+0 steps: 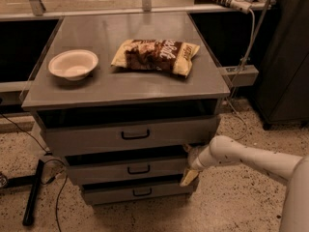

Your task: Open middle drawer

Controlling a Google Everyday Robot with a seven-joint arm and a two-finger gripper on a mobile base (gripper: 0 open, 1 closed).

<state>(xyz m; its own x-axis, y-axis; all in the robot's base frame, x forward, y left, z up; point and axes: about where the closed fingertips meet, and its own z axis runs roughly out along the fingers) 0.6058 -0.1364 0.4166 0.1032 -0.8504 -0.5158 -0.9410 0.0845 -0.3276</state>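
The middle drawer (111, 172) is the second of three grey fronts in the cabinet, with a small black bar handle (138, 169) at its centre. It looks pushed in, about level with the drawers above and below it. My gripper (188, 164) is at the right end of the middle drawer front, well to the right of the handle. Its pale fingers (188, 178) are spread apart, one above and one below, and hold nothing. My white arm (251, 159) reaches in from the lower right.
The taller top drawer (96, 138) and the narrow bottom drawer (111, 195) flank the middle one. On the cabinet top (111, 88) lie a white bowl (73, 64) and a chip bag (157, 56). A black bar (33, 192) and cables lie on the floor at left.
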